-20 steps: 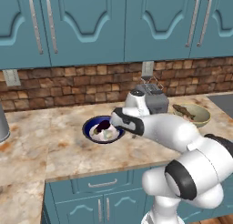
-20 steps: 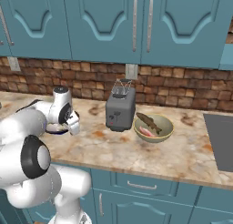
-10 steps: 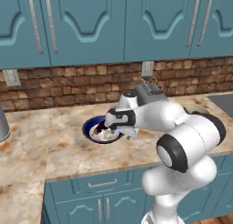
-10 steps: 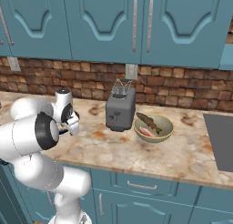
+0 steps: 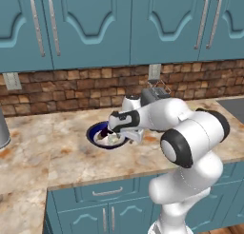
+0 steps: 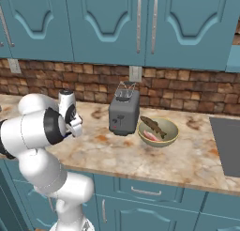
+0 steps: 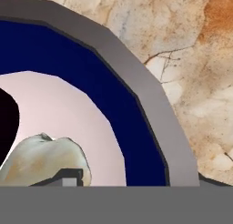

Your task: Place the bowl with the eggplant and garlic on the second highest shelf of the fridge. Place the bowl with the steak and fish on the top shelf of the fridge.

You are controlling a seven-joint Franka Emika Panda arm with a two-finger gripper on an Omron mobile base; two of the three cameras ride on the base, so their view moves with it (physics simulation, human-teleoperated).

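Garlic (image 7: 45, 159) shows close in the blue bowl (image 5: 97, 130); jaws' grip can't be told.

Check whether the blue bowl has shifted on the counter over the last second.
No. In the left base view the blue bowl sits at the same spot on the counter, just left of the toaster, as a second ago. The gripper works at its rim.

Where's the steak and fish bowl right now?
In the right base view the bowl sits on the counter just right of the toaster, holding the fish and steak.
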